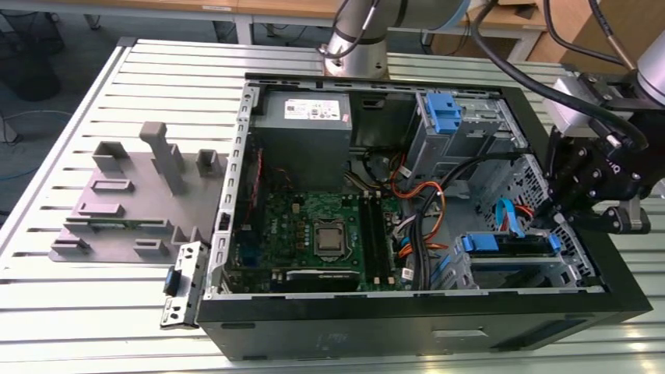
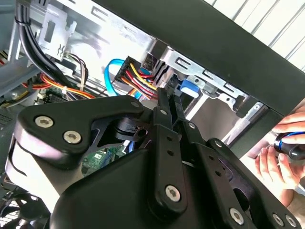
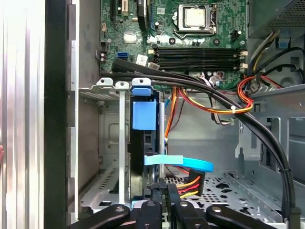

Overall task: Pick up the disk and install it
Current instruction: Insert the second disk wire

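The black gripper (image 1: 584, 204) hangs over the edge of the open computer case (image 1: 416, 327), at the exterior view's right, with its two slim fingers (image 2: 167, 102) pressed together and nothing between them. In both wrist views the fingertips sit at the bundle of red, yellow and black power wires (image 3: 188, 185) and the flat blue data cable (image 3: 178, 163) that reach the back end of the disk (image 3: 145, 157).

The disk stands on edge in the drive cage (image 1: 519, 269) at the case's near corner (its blue side rail (image 3: 144, 114) caps the end facing the motherboard). Thin metal cage walls flank it closely on both sides, so the free room around it is narrow; the case's black side wall (image 3: 57, 109) rises just beyond the cage.

Thick black cables (image 3: 228, 107) and orange wires (image 3: 209, 107) sweep across the gap between the cage and the motherboard (image 1: 311, 226), crowding the space beside the bay. A second cage with a blue clip (image 1: 441, 113) stands farther back, beside the grey power supply box (image 1: 304, 128).

Outside the case, toward the exterior view's left, a grey slotted tray (image 1: 130, 199) lies on the ribbed metal table (image 1: 62, 312), well apart from the arm. A person's hand (image 2: 281, 152) rests beyond the case's outer edge in the second wrist view, holding a dark object.
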Controlling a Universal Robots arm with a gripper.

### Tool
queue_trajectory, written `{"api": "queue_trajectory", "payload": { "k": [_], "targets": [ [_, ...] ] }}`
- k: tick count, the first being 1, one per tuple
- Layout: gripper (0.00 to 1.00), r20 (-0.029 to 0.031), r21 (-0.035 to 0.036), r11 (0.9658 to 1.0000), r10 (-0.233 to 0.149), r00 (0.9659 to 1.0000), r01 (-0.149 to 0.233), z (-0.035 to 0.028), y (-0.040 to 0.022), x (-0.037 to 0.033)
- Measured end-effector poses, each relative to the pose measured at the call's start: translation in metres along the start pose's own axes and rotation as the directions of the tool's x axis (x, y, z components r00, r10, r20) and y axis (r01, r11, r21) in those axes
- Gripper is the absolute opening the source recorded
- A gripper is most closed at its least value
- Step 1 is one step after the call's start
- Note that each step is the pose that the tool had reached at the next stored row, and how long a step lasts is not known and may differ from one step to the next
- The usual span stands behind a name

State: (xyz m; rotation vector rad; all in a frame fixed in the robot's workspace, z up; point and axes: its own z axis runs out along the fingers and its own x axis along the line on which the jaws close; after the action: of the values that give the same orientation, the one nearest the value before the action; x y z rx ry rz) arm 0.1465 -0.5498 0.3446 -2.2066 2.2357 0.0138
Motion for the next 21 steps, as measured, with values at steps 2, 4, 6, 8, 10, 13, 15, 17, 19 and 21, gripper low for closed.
{"api": "queue_trajectory", "payload": {
  "k": [2, 4, 6, 8, 10, 13, 15, 17, 19, 21],
  "targets": [
    [0.17, 0.0002, 0.0000, 1.0000, 0.000, 1.0000, 0.000, 0.0009, 0.0003, 0.0020],
    [0.17, 0.0002, 0.0000, 1.0000, 0.000, 1.0000, 0.000, 0.0017, 0.0006, 0.0043],
    [0.17, 0.0002, 0.0000, 1.0000, 0.000, 1.0000, 0.000, 0.0026, 0.0007, 0.0069],
    [0.17, 0.0002, 0.0000, 1.0000, 0.000, 1.0000, 0.000, 0.0034, 0.0008, 0.0096],
    [0.17, -0.0001, 0.0000, 1.0000, 0.000, 1.0000, 0.000, 0.0040, 0.0008, 0.0123],
    [0.17, -0.0006, 0.0000, 1.0000, 0.000, 1.0000, 0.000, 0.0051, 0.0007, 0.0152],
    [0.17, -0.0018, 0.0000, 1.0000, 0.000, 1.0000, 0.000, 0.0059, 0.0007, 0.0154],
    [0.17, -0.0025, 0.0000, 1.0000, 0.000, 1.0000, 0.000, 0.0066, 0.0007, 0.0155],
    [0.17, -0.0034, 0.0000, 1.0000, 0.000, 1.0000, 0.000, 0.0075, 0.0008, 0.0155],
    [0.17, -0.0036, 0.0000, 1.0000, 0.000, 1.0000, 0.000, 0.0075, 0.0008, 0.0155]
  ]
}}
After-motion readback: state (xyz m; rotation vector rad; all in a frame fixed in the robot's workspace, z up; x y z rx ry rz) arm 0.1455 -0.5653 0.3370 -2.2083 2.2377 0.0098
